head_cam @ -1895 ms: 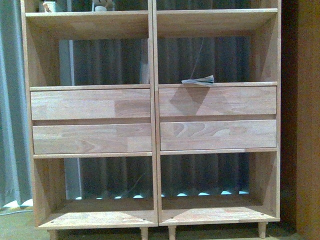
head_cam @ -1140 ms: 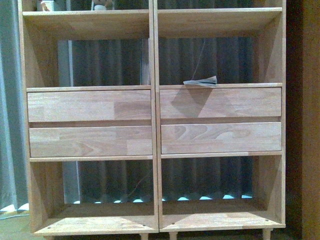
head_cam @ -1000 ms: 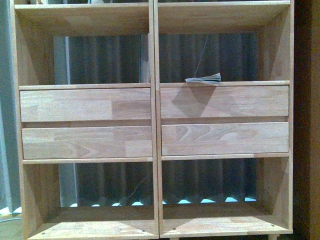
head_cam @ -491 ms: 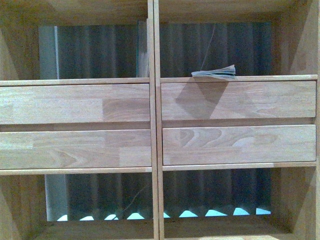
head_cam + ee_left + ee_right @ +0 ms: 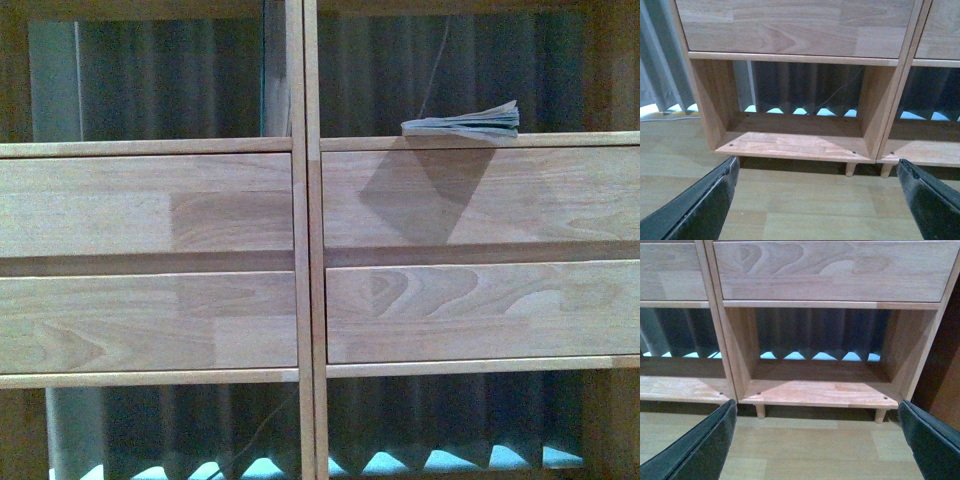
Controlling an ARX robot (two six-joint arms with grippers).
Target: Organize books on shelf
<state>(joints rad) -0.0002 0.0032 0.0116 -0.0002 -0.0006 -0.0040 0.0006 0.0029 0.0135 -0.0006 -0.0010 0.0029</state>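
The light-wood shelf point(image 5: 305, 250) fills the front view, with drawer fronts across the middle. Thin floppy books point(image 5: 465, 123) lie flat in a small stack on the ledge above the upper right drawer, edges fanned toward me. Neither gripper shows in the front view. My left gripper point(image 5: 817, 172) is open and empty, low over the wooden floor before the shelf's bottom left compartment point(image 5: 790, 140). My right gripper point(image 5: 817, 412) is open and empty, low before the bottom right compartment point(image 5: 820, 387).
A dark pleated curtain point(image 5: 180, 80) hangs behind the open compartments. Short shelf legs point(image 5: 851, 169) stand on the plank floor point(image 5: 805, 210). A dark wall or panel point(image 5: 945, 375) stands right of the shelf. A thin cord point(image 5: 435, 60) hangs above the books.
The front view has closed in on the shelf: drawers and books look larger, and the top shelves and the bottom boards have left the picture. The books lie as before.
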